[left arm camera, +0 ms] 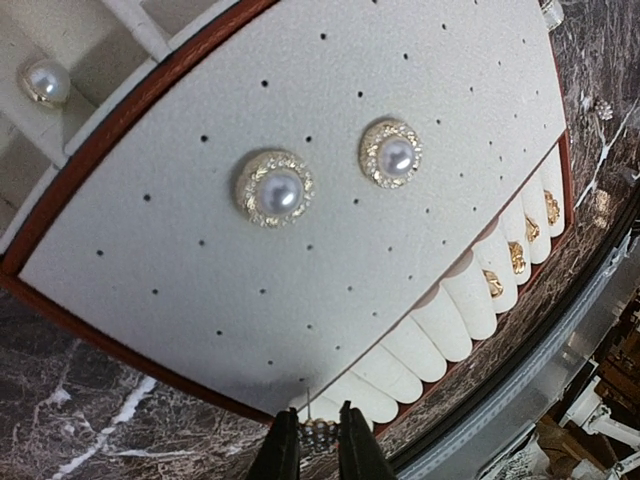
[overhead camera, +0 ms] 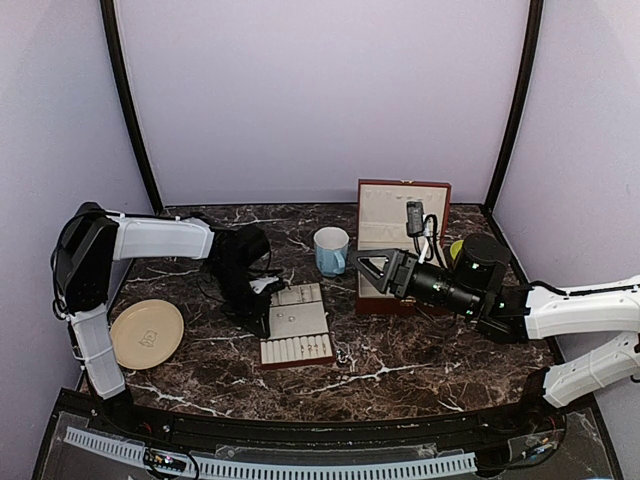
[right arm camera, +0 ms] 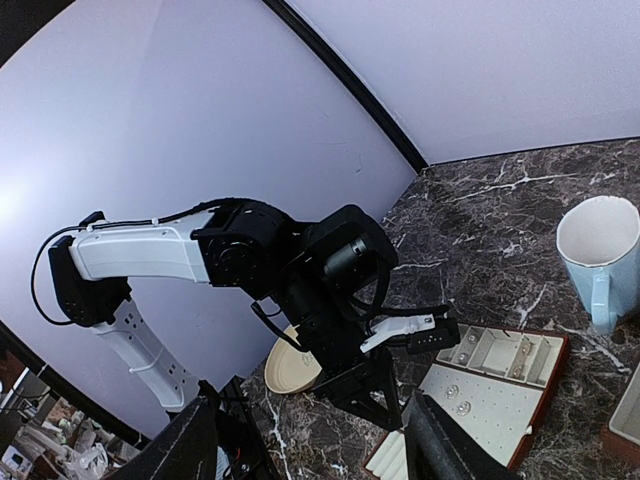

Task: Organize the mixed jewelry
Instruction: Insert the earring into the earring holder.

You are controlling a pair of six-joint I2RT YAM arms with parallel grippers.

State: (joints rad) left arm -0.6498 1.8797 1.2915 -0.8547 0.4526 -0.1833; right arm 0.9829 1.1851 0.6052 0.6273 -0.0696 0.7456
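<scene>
Left claw [left arm camera: 312,447] pinches a tiny sparkly silver stud [left arm camera: 318,434], 6 o'clock in its wrist view; right claw [overhead camera: 362,268] hangs open; push it gently straight into a free hole [left arm camera: 203,138] in the cream, red-rimmed tray [left arm camera: 450,90].

Left arm [overhead camera: 160,238] and right arm [overhead camera: 585,308]: white link covers, black joint housings. A thin black cable runs along the left arm's upper link. Left gripper [left arm camera: 312,440] and right gripper [right arm camera: 320,445]: black tapered fingers.

Three pearl studs [left arm camera: 274,189], four gold rings [left arm camera: 516,257] — one mug [overhead camera: 331,250], one plate [overhead camera: 147,333].
</scene>
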